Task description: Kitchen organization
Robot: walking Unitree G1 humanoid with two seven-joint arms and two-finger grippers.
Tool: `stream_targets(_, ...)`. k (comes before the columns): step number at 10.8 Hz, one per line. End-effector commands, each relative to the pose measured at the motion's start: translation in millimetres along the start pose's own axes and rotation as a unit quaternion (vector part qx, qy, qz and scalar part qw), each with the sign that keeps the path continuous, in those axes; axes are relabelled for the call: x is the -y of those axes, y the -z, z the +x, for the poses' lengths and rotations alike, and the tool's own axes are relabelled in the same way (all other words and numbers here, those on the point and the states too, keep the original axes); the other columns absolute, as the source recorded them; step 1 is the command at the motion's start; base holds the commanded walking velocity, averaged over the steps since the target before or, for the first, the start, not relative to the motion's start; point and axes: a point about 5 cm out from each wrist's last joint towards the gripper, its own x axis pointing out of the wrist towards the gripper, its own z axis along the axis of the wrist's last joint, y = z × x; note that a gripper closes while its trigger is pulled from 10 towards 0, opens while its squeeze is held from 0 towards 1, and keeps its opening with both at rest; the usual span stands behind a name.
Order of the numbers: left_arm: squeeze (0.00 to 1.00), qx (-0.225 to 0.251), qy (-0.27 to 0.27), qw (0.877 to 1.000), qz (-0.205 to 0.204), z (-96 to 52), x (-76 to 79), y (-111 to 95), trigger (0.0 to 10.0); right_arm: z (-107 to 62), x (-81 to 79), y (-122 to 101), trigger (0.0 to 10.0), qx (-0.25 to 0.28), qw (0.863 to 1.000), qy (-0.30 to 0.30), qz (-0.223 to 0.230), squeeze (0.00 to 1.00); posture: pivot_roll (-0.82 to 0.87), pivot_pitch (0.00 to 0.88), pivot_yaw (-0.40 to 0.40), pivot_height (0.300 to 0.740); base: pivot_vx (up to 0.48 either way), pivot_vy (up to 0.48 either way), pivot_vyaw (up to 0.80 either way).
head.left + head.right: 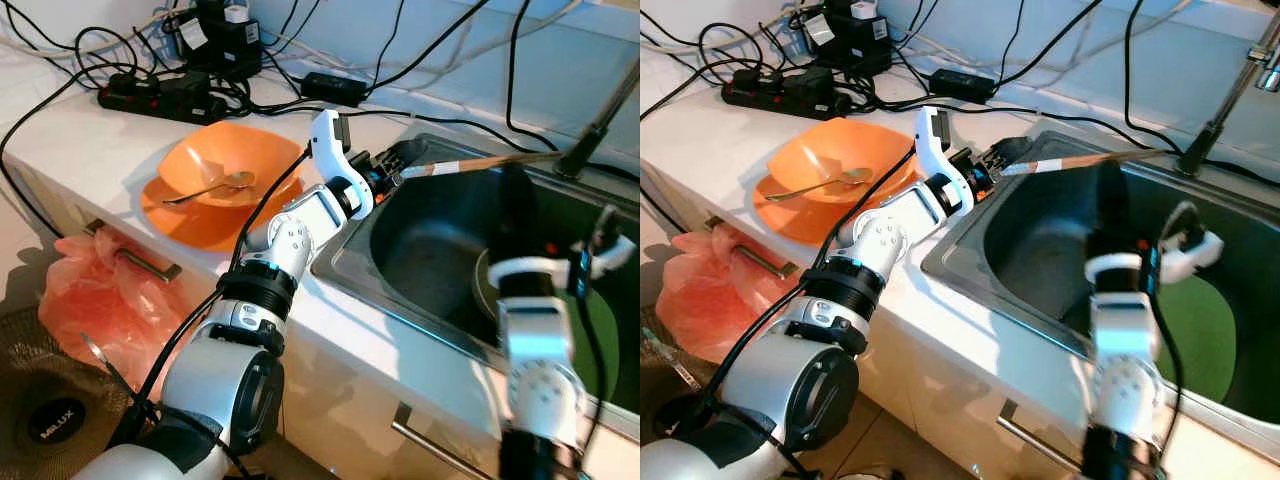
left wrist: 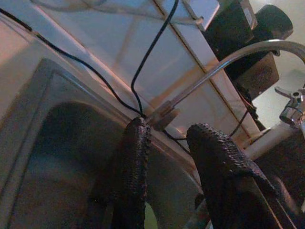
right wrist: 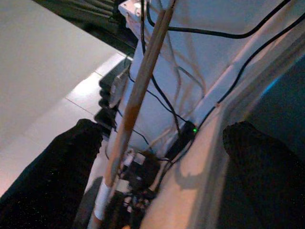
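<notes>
- Left claw (image 1: pixel 400 160): positioned at the left side of the sink (image 1: pixel 440 250), well above rim level. It grips one end of a long wooden stick (image 1: pixel 490 162), apparently a chopstick or utensil handle; the head views show the stick emerging directly from the fingertips. In the left wrist view the two fingers (image 2: pixel 133 162) stand slightly apart.
- Stick location: held above the sink basin, clear of its floor. The gripped end carries a pale band.
- Stick long axis: runs across the back of the sink, from the left claw toward the faucet (image 1: pixel 600 120) base. The free end points to the robot's right, near the faucet base.
- Right claw (image 1: pixel 1110 215): hangs over the sink, fingers spread wide and holding nothing. In the right wrist view the stick (image 3: pixel 138 100) passes between the fingers (image 3: pixel 52 171) without contact.
- Governing relation: the left arm is the arm on the stick; the right claw lies near its mid-length.
- Other items: an orange bowl (image 1: pixel 235 160) with a spoon (image 1: pixel 210 188) sits on an orange plate (image 1: pixel 190 220) on the bench (image 1: pixel 90 140), left of the sink.
</notes>
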Motion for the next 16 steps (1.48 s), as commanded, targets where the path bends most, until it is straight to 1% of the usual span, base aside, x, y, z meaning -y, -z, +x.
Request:
stream_targets(1, 0.00, -0.030, 0.054, 0.998, -0.030, 20.7, 36.0, 28.5, 0.0, -1.9, 2.0, 6.8, 10.0, 0.002, 1.000, 0.003, 0.024, 0.00, 0.09, 0.000, -0.040, 0.740, 0.000, 0.000, 0.00)
stream_targets(2, 0.00, -0.033, 0.052, 0.998, -0.032, 19.6, 34.2, 31.1, 0.0, 7.8, -2.1, 9.6, 10.0, -0.006, 1.000, -0.011, 0.027, 0.00, 0.10, 0.000, -0.047, 0.740, 0.000, 0.000, 0.00)
stream_targets(4, 0.00, -0.031, 0.049, 0.998, -0.037, 18.4, 33.8, 30.3, 0.0, 15.6, -4.6, 9.2, 10.0, -0.009, 0.999, -0.021, 0.028, 0.00, 0.10, 0.000, -0.063, 0.740, 0.000, 0.000, 0.00)
stream_targets(5, 0.00, -0.030, 0.047, 0.998, -0.041, 17.9, 33.2, 30.0, 0.0, 17.3, -7.2, 7.8, 6.7, -0.007, 0.999, -0.033, 0.033, 0.00, 0.10, 0.000, -0.067, 0.740, 0.000, 0.000, 0.00)
stream_targets(6, 0.00, -0.032, 0.046, 0.997, -0.044, 17.1, 32.6, 30.9, 0.0, 18.5, -8.8, 5.3, 4.8, -0.001, 0.999, -0.039, 0.034, 0.00, 0.10, 0.000, -0.071, 0.740, 0.000, 0.000, 0.00)
stream_targets(7, 0.00, -0.035, 0.043, 0.997, -0.047, 15.8, 31.0, 32.7, 0.0, 19.6, -9.9, 3.5, 0.0, 0.004, 0.998, -0.045, 0.037, 0.00, 0.10, 0.000, -0.071, 0.740, 0.000, 0.000, 0.00)
stream_targets(9, 0.00, -0.042, 0.040, 0.997, -0.052, 13.7, 29.0, 36.1, 0.0, 20.1, -11.4, 1.2, 0.0, 0.007, 0.998, -0.052, 0.038, 0.00, 0.10, 0.000, -0.073, 0.740, 0.000, 0.000, 0.00)
stream_targets(16, 0.00, -0.058, 0.045, 0.995, -0.065, 12.6, 33.4, 44.4, 0.0, 18.4, -6.7, -0.9, 0.0, 0.010, 0.998, -0.045, 0.049, 0.00, 0.10, 0.000, -0.078, 0.740, 0.000, 0.000, 0.00)
